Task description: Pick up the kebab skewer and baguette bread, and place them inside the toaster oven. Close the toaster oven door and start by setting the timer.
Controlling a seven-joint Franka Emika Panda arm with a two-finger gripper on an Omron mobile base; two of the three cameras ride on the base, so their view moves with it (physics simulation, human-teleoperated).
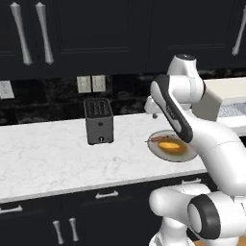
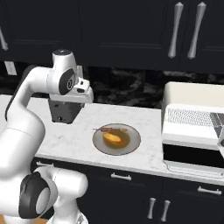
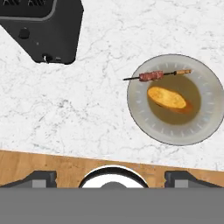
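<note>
Hand (image 3: 112,177): open, empty, high over the counter's (image 3: 78,118) front edge.
Baguette bread (image 3: 167,98): mid-plate (image 3: 205,118).
Kebab skewer (image 3: 153,76): beside it, tip overhanging the rim.
Slot toaster (image 1: 99,121): partly cropped from above.
Toaster oven (image 2: 192,127): right side cut off.

White marble counter (image 1: 43,158) under black cabinets (image 1: 96,29), dark backsplash, wood floor (image 3: 52,162).

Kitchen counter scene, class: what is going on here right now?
A white robot arm hangs above the marble counter with its gripper open, holding nothing. Below it, a plate carries the kebab skewer and the baguette bread, both untouched. The toaster oven sits to the plate's right; a dark slot toaster stands to its left.
</note>
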